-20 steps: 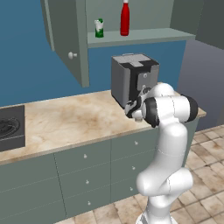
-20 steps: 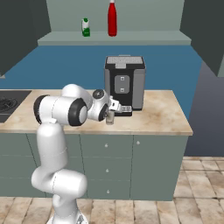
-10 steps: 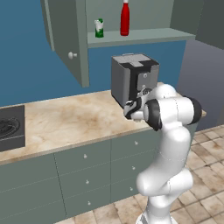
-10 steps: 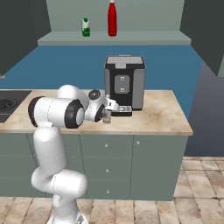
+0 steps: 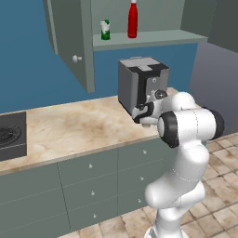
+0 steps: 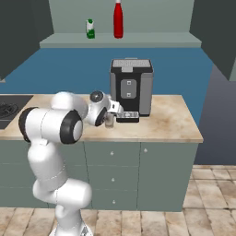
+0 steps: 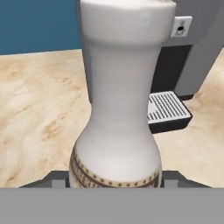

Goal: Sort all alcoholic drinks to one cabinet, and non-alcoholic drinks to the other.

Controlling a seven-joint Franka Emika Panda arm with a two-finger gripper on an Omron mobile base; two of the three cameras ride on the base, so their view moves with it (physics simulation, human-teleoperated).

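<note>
My gripper (image 7: 114,181) is shut on the lower body of a pale grey-beige bottle (image 7: 120,96), an alcoholic drink with a narrow neck and a brown patterned band. The bottle (image 6: 109,120) stands upright low over the counter, just in front of the coffee machine, with the gripper (image 6: 110,117) around it. From the left side the gripper (image 5: 139,113) shows beside the machine. A red bottle (image 5: 133,19) and a small green-and-white carton (image 5: 105,30), the non-alcoholic drinks, stand on the shelf of the open wall cabinet (image 5: 148,39). They also show as red bottle (image 6: 118,19) and carton (image 6: 90,29).
A grey-and-black coffee machine (image 6: 131,90) with a drip tray (image 7: 168,109) stands close behind the bottle. The cabinet door (image 5: 69,42) hangs open at the left. A stove (image 5: 9,135) sits at the counter's left end. Marble counter (image 6: 170,122) lies bare to the right.
The arm's elbow has swung a little to the left in the right base view. The gripper stays by the coffee machine with the pale bottle in it.
</note>
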